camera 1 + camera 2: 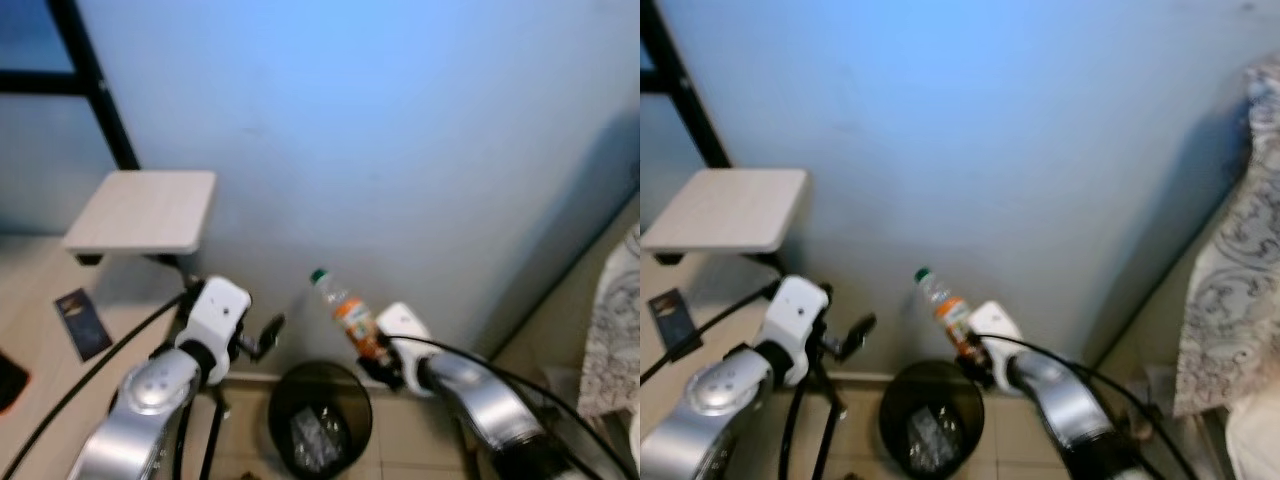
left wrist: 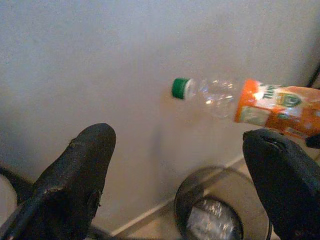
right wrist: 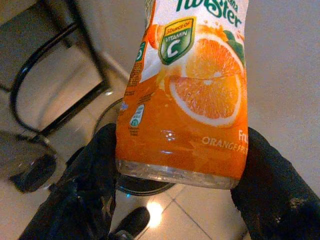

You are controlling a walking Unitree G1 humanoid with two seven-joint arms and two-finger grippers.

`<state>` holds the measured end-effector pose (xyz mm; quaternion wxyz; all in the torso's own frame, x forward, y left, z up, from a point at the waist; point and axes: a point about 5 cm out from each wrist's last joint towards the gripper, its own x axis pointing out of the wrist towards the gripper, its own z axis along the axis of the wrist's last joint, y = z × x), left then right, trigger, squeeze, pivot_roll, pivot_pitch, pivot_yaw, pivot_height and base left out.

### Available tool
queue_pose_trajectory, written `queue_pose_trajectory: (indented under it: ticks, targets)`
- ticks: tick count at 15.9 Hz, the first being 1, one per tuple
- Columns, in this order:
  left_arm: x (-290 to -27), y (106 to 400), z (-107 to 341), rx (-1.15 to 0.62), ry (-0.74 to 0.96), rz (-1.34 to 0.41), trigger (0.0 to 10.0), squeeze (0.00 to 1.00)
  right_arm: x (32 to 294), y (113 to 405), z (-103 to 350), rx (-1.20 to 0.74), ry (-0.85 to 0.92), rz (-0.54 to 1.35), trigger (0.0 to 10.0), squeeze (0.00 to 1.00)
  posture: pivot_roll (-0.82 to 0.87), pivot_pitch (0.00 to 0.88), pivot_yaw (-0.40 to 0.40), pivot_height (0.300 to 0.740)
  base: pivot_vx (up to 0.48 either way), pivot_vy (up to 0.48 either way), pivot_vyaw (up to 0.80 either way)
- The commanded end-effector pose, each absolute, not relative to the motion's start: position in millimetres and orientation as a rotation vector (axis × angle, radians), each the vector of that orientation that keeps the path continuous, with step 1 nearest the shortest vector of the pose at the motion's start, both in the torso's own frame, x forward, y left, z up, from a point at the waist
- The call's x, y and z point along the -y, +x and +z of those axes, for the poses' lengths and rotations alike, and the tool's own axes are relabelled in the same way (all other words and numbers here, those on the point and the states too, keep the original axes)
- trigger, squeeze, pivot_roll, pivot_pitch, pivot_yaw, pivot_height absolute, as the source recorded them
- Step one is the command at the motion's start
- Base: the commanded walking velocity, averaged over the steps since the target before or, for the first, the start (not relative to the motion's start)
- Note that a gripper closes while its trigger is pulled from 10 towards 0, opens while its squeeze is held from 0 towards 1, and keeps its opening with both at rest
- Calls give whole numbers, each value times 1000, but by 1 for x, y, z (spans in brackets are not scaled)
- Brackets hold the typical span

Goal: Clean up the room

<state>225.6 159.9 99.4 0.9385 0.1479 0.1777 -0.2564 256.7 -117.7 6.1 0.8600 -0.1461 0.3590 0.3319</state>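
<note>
1. The right pincer is clamped on the base of a clear plastic bottle with a green cap and a glossy orange label. The bottle tilts up toward 11 o'clock, above the bin.
2. The bin is round and black, sitting on the tile floor against the pale wall, with crinkly plastic inside.
3. The left pincer sits at 9 o'clock from the bottle, its matte black fingers apart and holding nothing.
4. A small, light wood-grain surface sits up at 10 o'clock.

Clear glossy plastic bottle with orange label; matt black bin; pale wood-look shelf.
</note>
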Motion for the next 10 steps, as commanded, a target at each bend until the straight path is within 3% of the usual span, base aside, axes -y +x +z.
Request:
queue_pose_trajectory:
  ticks: [1,6,10]
  targets:
    - [-159,224,96,-407,339,-617,10000,0,117,259,-5,-791,-362,706,10000,0,38,25,-26,740,0,0,0]
    - [-166,213,87,-524,407,-843,10000,0,102,273,-20,-831,-429,571,10000,0,45,54,-34,740,0,0,0]
    - [-167,212,89,-549,406,-906,10000,0,91,277,-20,-832,-439,582,10000,0,47,67,-34,740,0,0,0]
